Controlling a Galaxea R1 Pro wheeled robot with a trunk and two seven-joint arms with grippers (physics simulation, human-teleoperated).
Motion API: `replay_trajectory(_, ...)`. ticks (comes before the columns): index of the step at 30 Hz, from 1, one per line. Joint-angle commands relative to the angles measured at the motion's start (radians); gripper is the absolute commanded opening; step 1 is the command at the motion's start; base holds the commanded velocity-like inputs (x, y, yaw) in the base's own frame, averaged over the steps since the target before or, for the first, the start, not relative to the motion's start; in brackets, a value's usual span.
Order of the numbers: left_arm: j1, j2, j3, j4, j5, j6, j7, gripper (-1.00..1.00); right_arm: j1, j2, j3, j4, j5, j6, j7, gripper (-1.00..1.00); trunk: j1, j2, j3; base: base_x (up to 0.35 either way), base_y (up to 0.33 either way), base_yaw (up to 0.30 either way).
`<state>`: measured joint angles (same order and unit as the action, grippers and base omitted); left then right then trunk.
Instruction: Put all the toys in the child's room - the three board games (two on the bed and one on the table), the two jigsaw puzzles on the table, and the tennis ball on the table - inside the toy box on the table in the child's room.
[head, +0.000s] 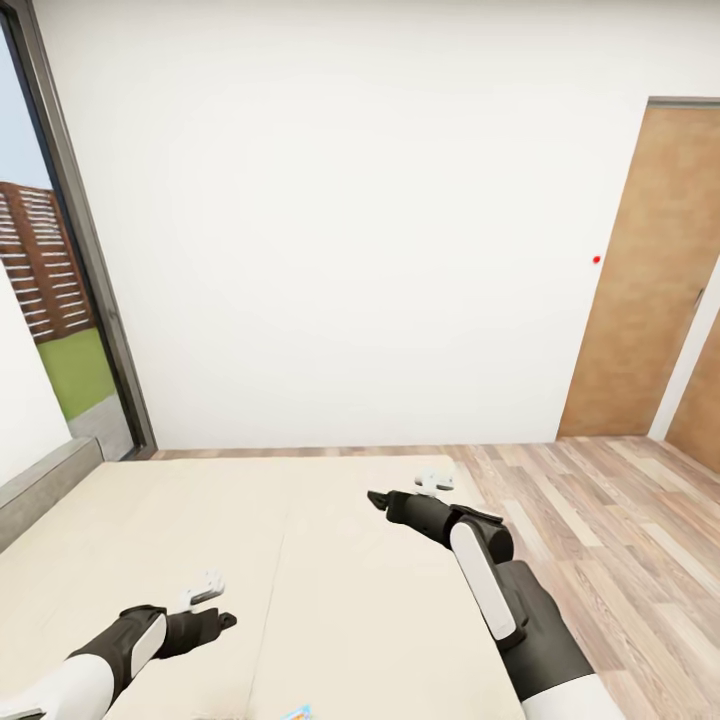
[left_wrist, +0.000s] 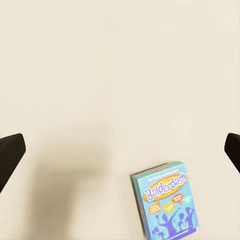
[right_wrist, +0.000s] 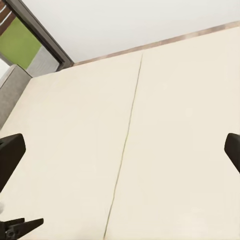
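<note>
Both arms reach out over the cream bed (head: 200, 520), the left jaws (left_wrist: 120, 150) and right jaws (right_wrist: 120, 150) each spread wide and holding nothing. A light blue board game (left_wrist: 166, 201) lies flat on the mattress at its near edge, below the left jaws and apart from them

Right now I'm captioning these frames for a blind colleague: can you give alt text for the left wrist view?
A light blue board game box printed "Balderdash" lies flat on the cream bed mattress. The left gripper is above it, its dark fingertips wide apart at the picture's edges, holding nothing.
</note>
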<state>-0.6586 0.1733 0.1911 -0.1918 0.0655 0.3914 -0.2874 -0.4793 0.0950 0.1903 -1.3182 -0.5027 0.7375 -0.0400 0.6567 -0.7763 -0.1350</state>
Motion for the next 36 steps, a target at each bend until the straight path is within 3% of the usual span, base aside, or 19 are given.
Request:
replay_trajectory(1, 0.0, 0.0, 0.004, -0.002, 0.006, 0.009, -0.001, 1.0, -0.001, 0.001, 0.0, -0.001, -0.005, 0.004, -0.004, 1.0, 0.004, -0.009, -0.007, 0.0, 0.0, 0.0)
replay_trajectory(15, 0.001, -0.001, 0.004, -0.002, -0.004, 0.009, -0.004, 1.0, -0.001, 0.005, 0.002, -0.001, -0.005, 0.012, -0.006, 1.0, 0.058, -0.107, -0.073, 0.0, 0.0, 0.0)
replay_trajectory(36, 0.001, -0.001, -0.015, -0.001, -0.003, 0.009, -0.007, 1.0, -0.001, 0.005, 0.001, -0.001, -0.005, 0.066, -0.006, 1.0, 0.058, -0.107, -0.108, 0.0, 0.0, 0.0)
